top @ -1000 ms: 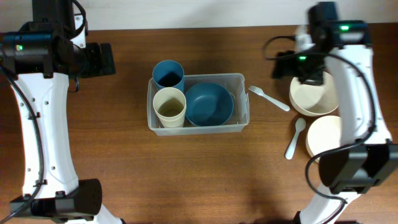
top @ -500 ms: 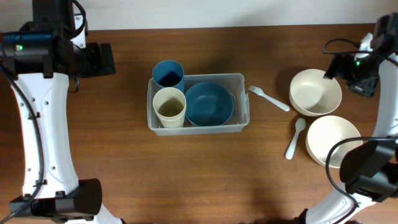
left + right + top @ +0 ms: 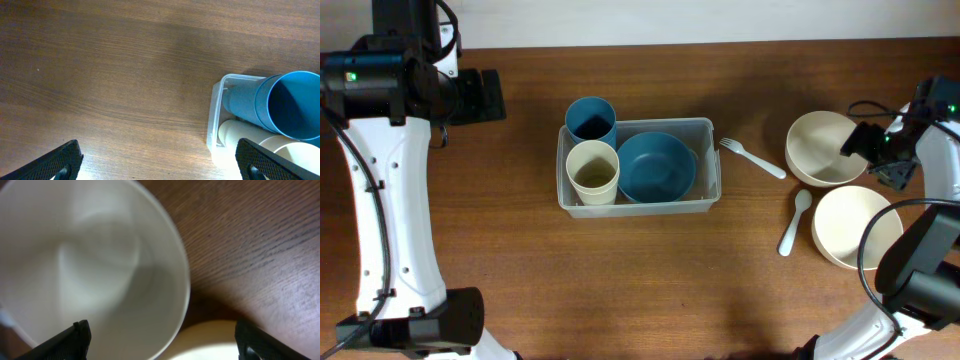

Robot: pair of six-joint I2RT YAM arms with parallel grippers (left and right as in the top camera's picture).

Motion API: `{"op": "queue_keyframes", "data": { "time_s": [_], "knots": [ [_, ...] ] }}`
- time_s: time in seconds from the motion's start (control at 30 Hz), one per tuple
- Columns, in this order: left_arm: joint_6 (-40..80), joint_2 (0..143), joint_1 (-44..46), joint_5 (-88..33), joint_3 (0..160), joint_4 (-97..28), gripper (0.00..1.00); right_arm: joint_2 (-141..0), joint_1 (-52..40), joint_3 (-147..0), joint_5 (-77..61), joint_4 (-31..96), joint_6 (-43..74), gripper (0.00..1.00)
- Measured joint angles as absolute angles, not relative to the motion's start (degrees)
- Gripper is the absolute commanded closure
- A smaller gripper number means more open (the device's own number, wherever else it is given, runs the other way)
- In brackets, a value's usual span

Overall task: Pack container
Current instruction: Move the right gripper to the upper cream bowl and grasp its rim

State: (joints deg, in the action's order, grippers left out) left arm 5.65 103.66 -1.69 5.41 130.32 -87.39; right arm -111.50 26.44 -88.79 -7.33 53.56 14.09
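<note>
The clear container (image 3: 712, 128) sits mid-table and holds a blue bowl (image 3: 655, 167), a cream cup (image 3: 593, 171) and a blue cup (image 3: 590, 118). In the left wrist view its corner (image 3: 218, 89) and the blue cup (image 3: 292, 104) show at right. My left gripper (image 3: 159, 162) is open and empty over bare wood, left of the container. My right gripper (image 3: 162, 342) is open, hovering over the right rim of a cream bowl (image 3: 823, 148) (image 3: 90, 265). A second cream bowl (image 3: 855, 227) lies just below it.
A white fork (image 3: 752, 158) lies right of the container. A white spoon (image 3: 794, 221) lies beside the lower cream bowl. The table's far edge runs along the top of the overhead view.
My right arm swung from above the upper cream bowl out to the right, then came down to the bowl's right rim. The left arm has not moved.
</note>
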Motion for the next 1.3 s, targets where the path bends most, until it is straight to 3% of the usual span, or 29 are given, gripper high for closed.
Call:
{"op": "queue_keyframes", "data": {
  "time_s": [0.4, 0.47, 0.6, 0.87, 1.3],
  "knots": [
    [5.7, 103.7, -1.7, 5.4, 130.3, -87.4, 0.00, -111.6, 26.9, -81.4, -7.3, 43.6, 16.5, 0.24],
    [5.7, 103.7, -1.7, 5.4, 130.3, -87.4, 0.00, -112.1, 26.9, -81.4, -7.4, 43.2, 16.5, 0.34],
    [5.7, 103.7, -1.7, 5.4, 130.3, -87.4, 0.00, -113.3, 26.9, -81.4, -7.9, 42.9, 16.4, 0.67],
    [5.7, 103.7, -1.7, 5.4, 130.3, -87.4, 0.00, -114.0, 26.9, -81.4, -8.9, 41.8, 16.8, 0.96],
    [5.7, 103.7, -1.7, 5.4, 130.3, -87.4, 0.00, -114.0, 26.9, -81.5, -10.1, 42.7, 17.8, 0.96]
  ]
}}
